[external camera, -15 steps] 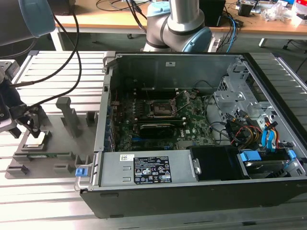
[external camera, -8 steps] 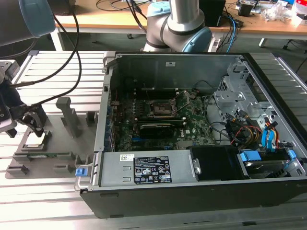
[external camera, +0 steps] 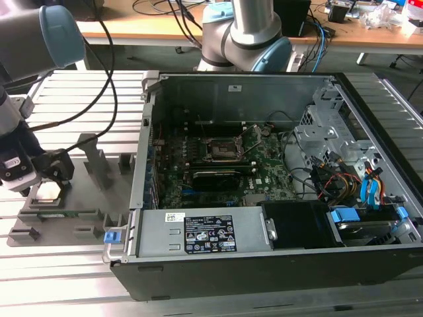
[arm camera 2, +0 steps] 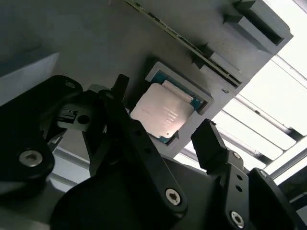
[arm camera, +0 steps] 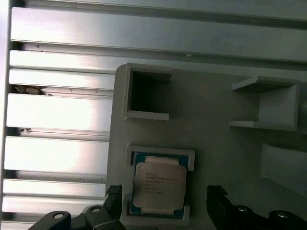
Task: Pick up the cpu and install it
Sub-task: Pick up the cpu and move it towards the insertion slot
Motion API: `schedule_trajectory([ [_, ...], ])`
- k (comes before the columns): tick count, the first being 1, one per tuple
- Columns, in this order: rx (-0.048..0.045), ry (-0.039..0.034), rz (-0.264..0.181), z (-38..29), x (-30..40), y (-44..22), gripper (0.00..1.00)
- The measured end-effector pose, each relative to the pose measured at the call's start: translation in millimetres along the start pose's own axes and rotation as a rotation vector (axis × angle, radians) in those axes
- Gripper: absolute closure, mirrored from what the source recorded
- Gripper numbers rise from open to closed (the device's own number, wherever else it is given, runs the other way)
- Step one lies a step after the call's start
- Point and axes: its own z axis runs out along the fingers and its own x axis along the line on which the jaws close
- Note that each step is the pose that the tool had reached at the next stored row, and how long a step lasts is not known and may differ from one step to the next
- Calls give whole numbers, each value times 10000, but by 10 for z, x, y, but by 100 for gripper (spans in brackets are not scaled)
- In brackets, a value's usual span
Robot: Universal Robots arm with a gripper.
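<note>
The second wrist view is showing the small square silvery-topped cpu [arm camera 2: 163, 112] lying flat in a recessed pocket of the grey plastic tray [arm camera 2: 96, 38], close to one tray edge. The black two-fingered tool [arm camera 2: 164, 108] is hanging just above it, its fingers [arm camera 2: 211, 143] spread wide on either side of the chip and holding nothing. In the exterior view, the tray is sitting on the slatted aluminium bench [external camera: 66, 99] beside the open black computer case [external camera: 264, 264].
</note>
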Motion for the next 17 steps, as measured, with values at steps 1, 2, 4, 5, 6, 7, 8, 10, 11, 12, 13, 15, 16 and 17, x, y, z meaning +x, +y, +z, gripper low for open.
schedule_trajectory([
  [1,-8,-1,-1,15,-2,0,20],
  [2,-16,-1,-7,27,-14,0,20],
  [4,-28,-1,51,54,-20,7,20],
  [5,-28,-1,90,65,-22,14,20],
  [6,-31,-1,92,69,-23,18,20],
  [7,-34,-3,92,75,-23,19,20],
  [8,-39,-2,92,82,-22,20,20],
  [10,-41,0,92,88,-22,21,20],
  [11,-42,-2,92,90,-22,21,20],
  [12,-42,0,92,90,-22,21,20],
  [13,-42,-3,92,92,-22,21,22],
  [15,-41,-1,93,92,-22,21,35],
  [16,-41,-1,92,92,-22,21,45],
  [17,-42,-1,93,92,-22,21,45],
])
